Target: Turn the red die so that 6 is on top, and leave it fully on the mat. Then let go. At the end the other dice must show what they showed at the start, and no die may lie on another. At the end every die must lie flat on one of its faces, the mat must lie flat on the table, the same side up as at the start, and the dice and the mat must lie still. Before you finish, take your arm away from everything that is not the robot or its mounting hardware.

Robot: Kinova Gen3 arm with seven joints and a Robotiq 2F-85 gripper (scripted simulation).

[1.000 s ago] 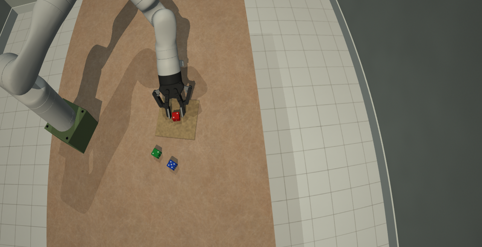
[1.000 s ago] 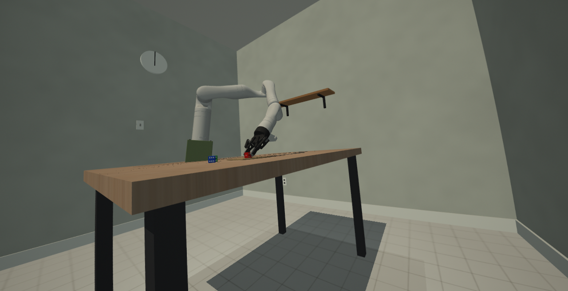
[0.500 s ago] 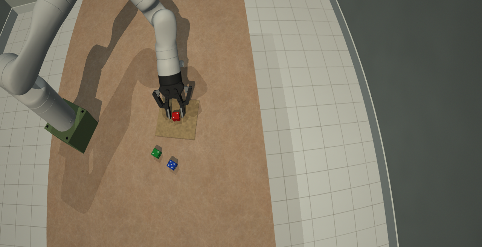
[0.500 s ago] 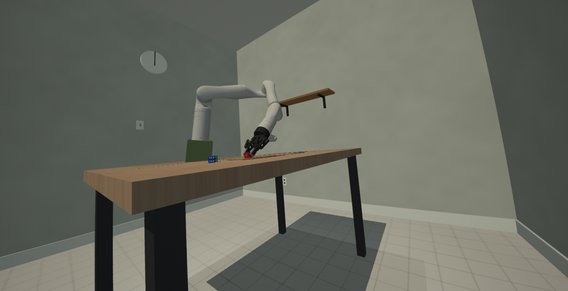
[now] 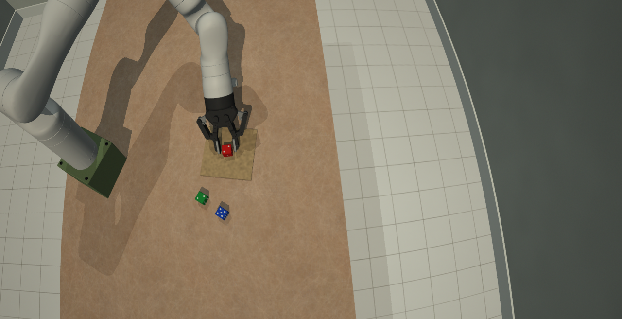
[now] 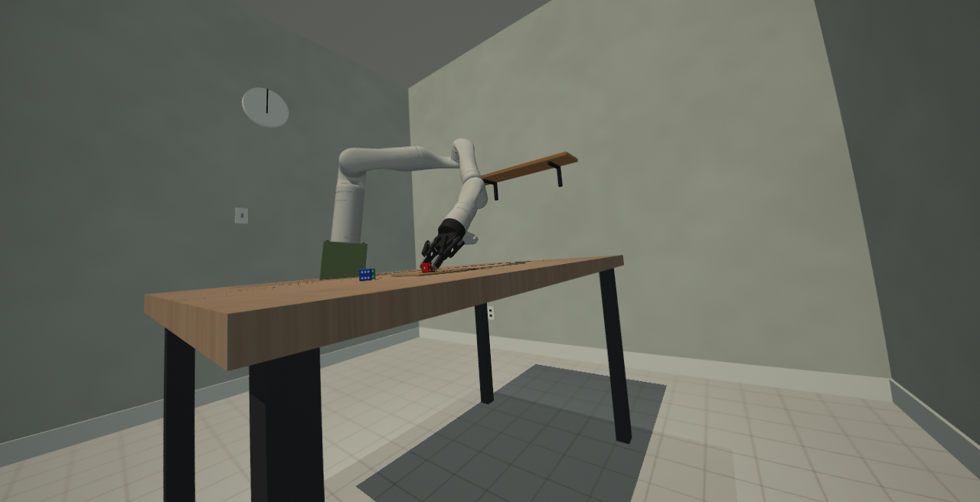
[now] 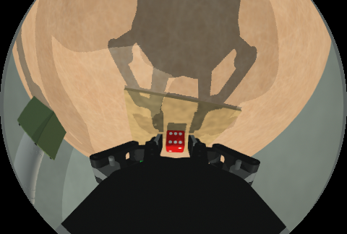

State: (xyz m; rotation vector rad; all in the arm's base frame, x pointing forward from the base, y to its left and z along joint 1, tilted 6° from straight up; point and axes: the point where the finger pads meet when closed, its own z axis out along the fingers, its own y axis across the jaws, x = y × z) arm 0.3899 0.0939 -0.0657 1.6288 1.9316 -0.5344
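The gripper (image 5: 226, 147) is reaching down at a slant over the mat (image 5: 236, 169), which is lying mid-worktop, about halfway between the two long edges. Its fingers are standing partly apart, one on each side of the red die (image 5: 227, 150), and are not clamping it.

The die is sitting flat on the mat, in the half nearer the wrist. In the wrist view its six-pip face (image 7: 176, 140) is pointing back toward the camera, so it is a side face, not the top.

It is looking like a small, stiff, light cube with smooth faces, so it is probably apt to slip or twist under an off-centre pinch. The two faces beside the six are offering the best hold, low and centred, so that the six can be tipped upward.

The green die (image 5: 201, 197) and blue die (image 5: 222, 212) are lying off the mat, further along the worktop and well apart from the fingers.
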